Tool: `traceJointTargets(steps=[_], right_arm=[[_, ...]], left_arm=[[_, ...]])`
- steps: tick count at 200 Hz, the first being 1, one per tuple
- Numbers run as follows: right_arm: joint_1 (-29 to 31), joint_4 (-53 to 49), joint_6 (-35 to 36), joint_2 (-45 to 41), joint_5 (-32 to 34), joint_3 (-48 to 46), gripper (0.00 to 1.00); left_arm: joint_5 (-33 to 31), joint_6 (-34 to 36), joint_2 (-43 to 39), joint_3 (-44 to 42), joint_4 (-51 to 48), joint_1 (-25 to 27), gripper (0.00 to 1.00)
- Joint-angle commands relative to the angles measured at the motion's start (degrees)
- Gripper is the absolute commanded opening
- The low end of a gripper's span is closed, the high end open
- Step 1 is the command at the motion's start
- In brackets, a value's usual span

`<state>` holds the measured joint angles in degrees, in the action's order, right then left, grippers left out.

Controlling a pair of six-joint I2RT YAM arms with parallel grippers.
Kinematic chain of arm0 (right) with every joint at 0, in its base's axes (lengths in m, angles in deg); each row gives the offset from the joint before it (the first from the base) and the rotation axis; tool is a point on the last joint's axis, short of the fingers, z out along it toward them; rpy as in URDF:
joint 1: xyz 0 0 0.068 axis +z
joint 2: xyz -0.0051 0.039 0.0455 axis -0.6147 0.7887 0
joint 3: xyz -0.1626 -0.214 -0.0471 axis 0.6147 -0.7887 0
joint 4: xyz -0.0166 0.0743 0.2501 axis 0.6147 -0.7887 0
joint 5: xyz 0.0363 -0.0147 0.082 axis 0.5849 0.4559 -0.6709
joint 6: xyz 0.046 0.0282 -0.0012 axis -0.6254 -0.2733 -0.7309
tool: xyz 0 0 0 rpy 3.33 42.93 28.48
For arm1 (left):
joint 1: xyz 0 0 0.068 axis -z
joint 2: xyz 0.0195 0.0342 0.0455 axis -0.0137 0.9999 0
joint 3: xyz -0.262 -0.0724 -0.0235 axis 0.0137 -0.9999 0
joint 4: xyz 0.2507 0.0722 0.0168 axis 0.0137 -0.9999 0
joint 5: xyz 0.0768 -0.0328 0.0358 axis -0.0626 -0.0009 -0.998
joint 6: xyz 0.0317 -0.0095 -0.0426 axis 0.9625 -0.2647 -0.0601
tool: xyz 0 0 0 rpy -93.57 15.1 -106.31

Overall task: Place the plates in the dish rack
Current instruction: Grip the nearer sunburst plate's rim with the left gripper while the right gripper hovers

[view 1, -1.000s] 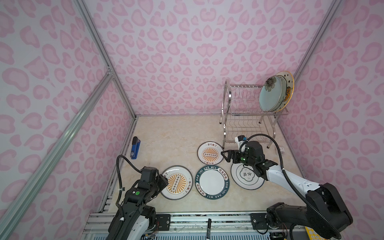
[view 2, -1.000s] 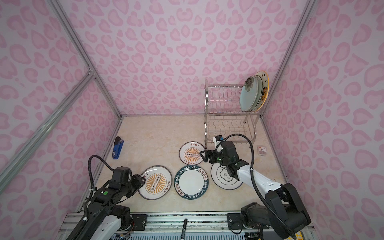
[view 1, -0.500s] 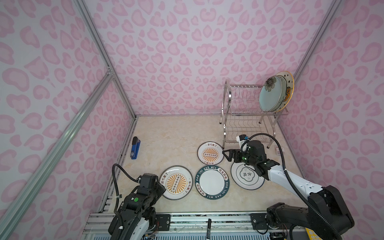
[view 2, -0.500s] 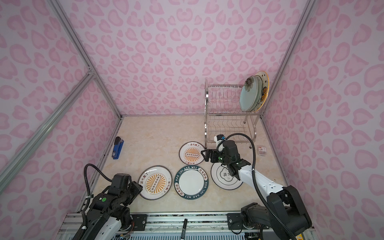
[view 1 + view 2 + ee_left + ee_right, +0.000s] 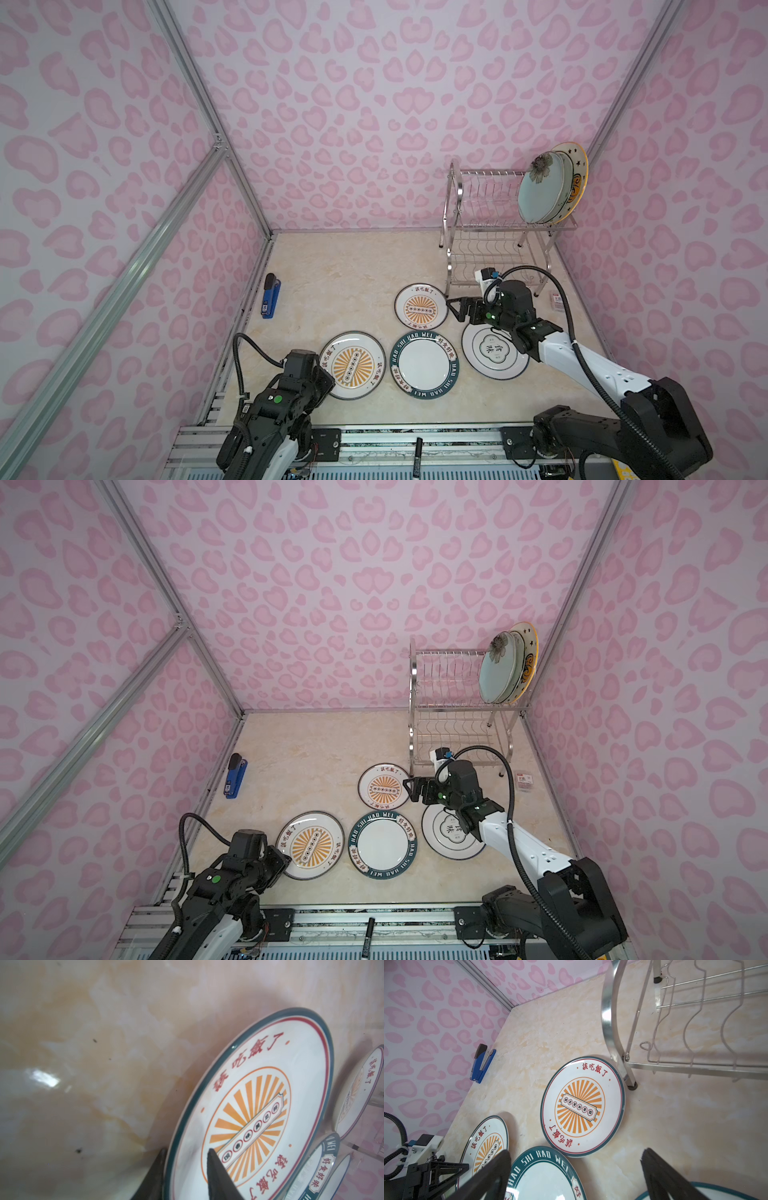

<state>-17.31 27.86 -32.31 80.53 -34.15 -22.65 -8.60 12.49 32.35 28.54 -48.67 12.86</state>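
My left gripper (image 5: 185,1155) is closing across the near rim of a sunburst plate (image 5: 259,1105), one finger outside the rim and one on its face; both top views show this plate (image 5: 353,365) (image 5: 311,845) flat on the table. My right gripper (image 5: 576,1152) (image 5: 455,307) hangs open and empty beside the second sunburst plate (image 5: 583,1105). The teal lettered plate (image 5: 424,365) and the emblem plate (image 5: 494,353) lie flat nearby. The chrome dish rack (image 5: 457,195) holds a pale blue plate (image 5: 540,195) and a star-rimmed one (image 5: 579,174) upright on its top tier.
A blue stapler (image 5: 270,296) lies by the left wall. A small red-and-white packet (image 5: 557,300) sits right of the rack's foot. A black marker (image 5: 417,455) rests on the front rail. Pink walls close in on three sides.
The left arm has sunk lower at the table's front, and its jaws have narrowed onto the sunburst plate's rim. The right gripper has barely moved and stays open.
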Motion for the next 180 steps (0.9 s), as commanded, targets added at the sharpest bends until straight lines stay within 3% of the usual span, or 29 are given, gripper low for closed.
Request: traceJointTargets(steps=[1, 42, 105, 180], right_arm=[[-0.1, -0.65, -0.12, -0.25, 0.17, -0.21, 0.97], [-0.23, -0.48, -0.18, -0.49, -0.17, -0.24, 0.97], [-0.27, -0.48, -0.26, -0.74, -0.29, -0.63, 0.97], [-0.43, -0.85, -0.21, -1.73, -0.29, -0.74, 0.97]], left_arm=[[0.67, -0.13, 0.11, -0.31, 1.52, 0.01, 0.29], [-0.17, -0.4, -0.53, -0.31, 1.41, -0.02, 0.22], [-1.9, -1.54, -2.02, -0.4, 1.58, -0.01, 0.19], [-2.49, -1.87, 2.52, -1.01, 8.87, 0.04, 0.15]])
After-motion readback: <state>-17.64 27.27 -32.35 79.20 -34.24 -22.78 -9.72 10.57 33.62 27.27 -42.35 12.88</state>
